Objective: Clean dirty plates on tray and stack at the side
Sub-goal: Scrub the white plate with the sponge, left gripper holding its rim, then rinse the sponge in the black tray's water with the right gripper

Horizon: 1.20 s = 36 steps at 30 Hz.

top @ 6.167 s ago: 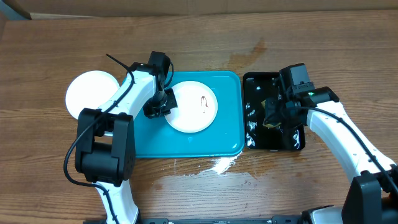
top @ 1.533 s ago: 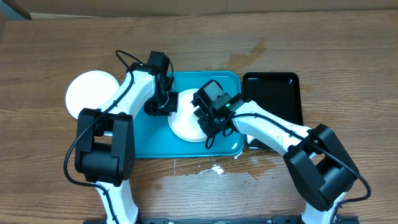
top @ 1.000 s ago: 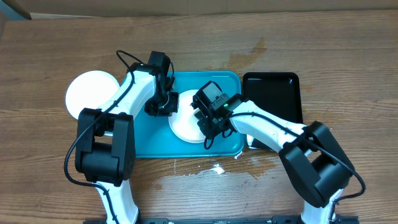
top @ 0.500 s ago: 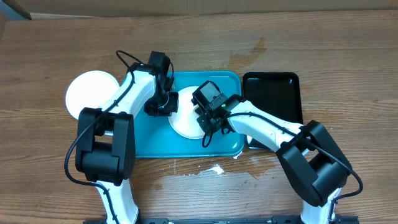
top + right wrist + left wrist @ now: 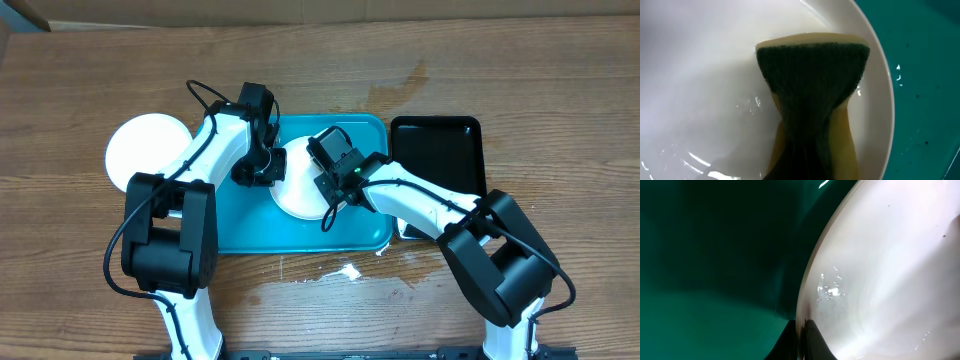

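Note:
A white plate (image 5: 295, 196) lies on the turquoise tray (image 5: 300, 238). My left gripper (image 5: 262, 168) is shut on the plate's left rim; in the left wrist view the two dark fingertips (image 5: 812, 339) pinch the rim of the wet plate (image 5: 880, 270) above the tray (image 5: 715, 255). My right gripper (image 5: 328, 188) is shut on a yellow sponge with a green scouring face (image 5: 812, 75), pressed onto the plate (image 5: 710, 75) close to its rim, with the tray (image 5: 925, 75) just beyond. A second white plate (image 5: 145, 150) rests on the table left of the tray.
A glossy black tray (image 5: 440, 150) sits right of the turquoise one, partly under my right arm. A small puddle (image 5: 350, 269) lies on the wooden table at the tray's front edge, and a damp stain (image 5: 395, 92) marks the wood behind it.
My right gripper has brought the sponge left from the black tray onto the plate. The left gripper keeps its hold on the rim and has not moved.

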Each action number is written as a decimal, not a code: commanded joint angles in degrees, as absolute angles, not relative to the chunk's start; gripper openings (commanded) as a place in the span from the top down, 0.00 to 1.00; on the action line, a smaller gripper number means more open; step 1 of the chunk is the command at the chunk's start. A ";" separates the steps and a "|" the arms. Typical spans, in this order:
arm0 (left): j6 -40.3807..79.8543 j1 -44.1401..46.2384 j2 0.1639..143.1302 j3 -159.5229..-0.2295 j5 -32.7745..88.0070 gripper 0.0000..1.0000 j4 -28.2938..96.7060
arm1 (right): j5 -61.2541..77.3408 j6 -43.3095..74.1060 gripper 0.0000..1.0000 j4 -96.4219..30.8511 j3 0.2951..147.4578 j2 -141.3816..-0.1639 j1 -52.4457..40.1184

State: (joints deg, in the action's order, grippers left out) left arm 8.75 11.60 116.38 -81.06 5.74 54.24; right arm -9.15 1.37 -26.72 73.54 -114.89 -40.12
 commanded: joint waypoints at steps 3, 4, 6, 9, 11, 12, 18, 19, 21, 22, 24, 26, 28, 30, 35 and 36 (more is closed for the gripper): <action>5.72 11.66 117.45 -81.36 2.33 0.96 55.24 | -11.97 1.69 0.96 -24.10 72.79 -117.23 -38.17; 5.72 11.66 117.45 -81.36 2.33 0.96 55.24 | -11.97 1.69 0.96 -23.35 72.79 -117.51 -37.80; 5.72 11.66 117.45 -81.36 2.33 0.96 55.24 | -11.94 1.69 0.96 -21.96 72.79 -118.08 -36.84; 5.72 11.66 117.45 -81.36 2.33 0.96 55.27 | -10.26 1.67 0.96 -19.94 72.79 -118.80 -35.31; 5.72 11.66 117.45 -81.36 2.33 0.96 55.27 | -7.42 1.32 0.96 -17.96 72.82 -118.87 -34.30; 5.72 11.66 117.45 -81.36 2.33 0.96 55.27 | -6.46 0.86 0.96 -16.75 72.82 -118.87 -33.89; 5.72 11.66 117.45 -81.36 2.31 0.96 55.53 | 0.89 -0.47 0.96 -10.59 72.82 -118.85 -31.70; 5.72 11.66 117.45 -81.36 2.31 0.96 55.57 | 2.52 -0.47 0.96 -9.80 72.82 -118.85 -31.44; 5.74 11.66 117.45 -81.36 2.31 0.96 55.59 | 6.26 -0.45 0.96 -8.01 72.82 -118.85 -31.07; 5.74 11.66 117.45 -81.36 2.31 0.96 55.59 | 8.05 -0.45 0.96 -7.16 72.84 -118.83 -30.96; 5.74 11.66 117.45 -81.36 2.31 0.96 55.61 | 11.62 -0.43 0.96 -5.52 72.86 -118.50 -30.61; 5.74 11.66 117.45 -81.36 2.31 0.96 55.61 | 13.74 -0.43 0.96 -4.01 72.86 -117.82 -30.30; 5.74 11.66 117.45 -81.36 2.31 0.96 55.64 | 14.26 0.01 0.96 -2.37 72.88 -116.57 -29.82; 5.74 11.66 117.45 -81.36 2.31 0.96 55.66 | 14.26 0.23 0.96 -1.06 72.88 -114.93 -29.10; 5.74 11.66 117.45 -81.36 2.31 0.96 55.66 | 14.26 1.63 0.96 -0.54 72.88 -109.91 -26.52; 5.74 11.66 117.45 -81.36 2.31 0.96 55.66 | 14.28 2.00 0.96 -0.71 72.88 -108.86 -25.91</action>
